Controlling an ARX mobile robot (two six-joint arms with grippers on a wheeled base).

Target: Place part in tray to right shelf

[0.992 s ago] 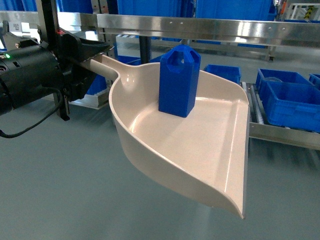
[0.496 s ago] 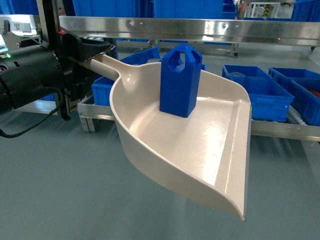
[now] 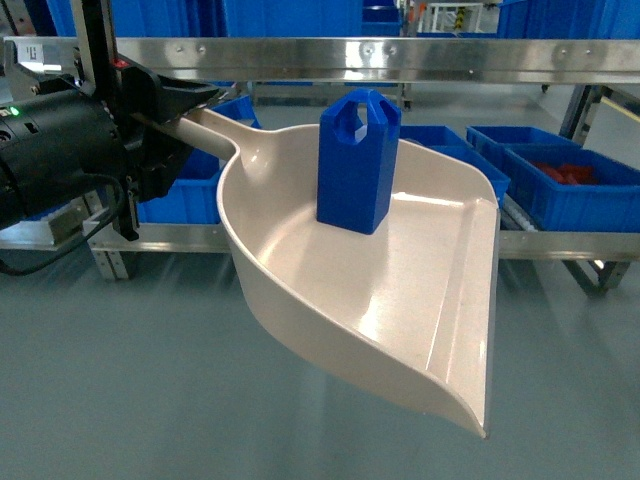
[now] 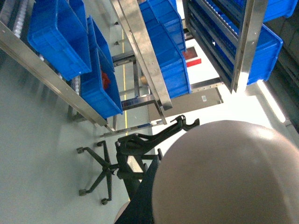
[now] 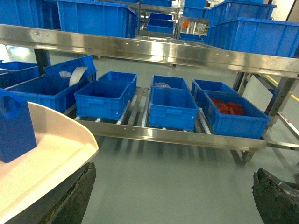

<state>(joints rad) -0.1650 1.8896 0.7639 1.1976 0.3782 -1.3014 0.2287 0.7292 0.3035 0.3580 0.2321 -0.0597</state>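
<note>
The beige tray hangs in front of me above the floor, and my left gripper is shut on its long handle at the upper left. The blue part stands upright at the back of the tray, loop handle on top. From the left wrist I see the tray's rounded underside. The right wrist view catches the tray's rim and the part at the left. My right gripper is open, nothing between its fingers. The right shelf with steel rails runs across behind the tray.
Blue crates sit in a row on the shelf's lower roller level, one holding red pieces. A steel rail fronts them, with a shelf leg at the left. Grey floor lies below. A black office chair stands nearby.
The shelf and crates have slid leftward behind the tray, so I have shifted right along it. Tray, part and left gripper hold the same pose.
</note>
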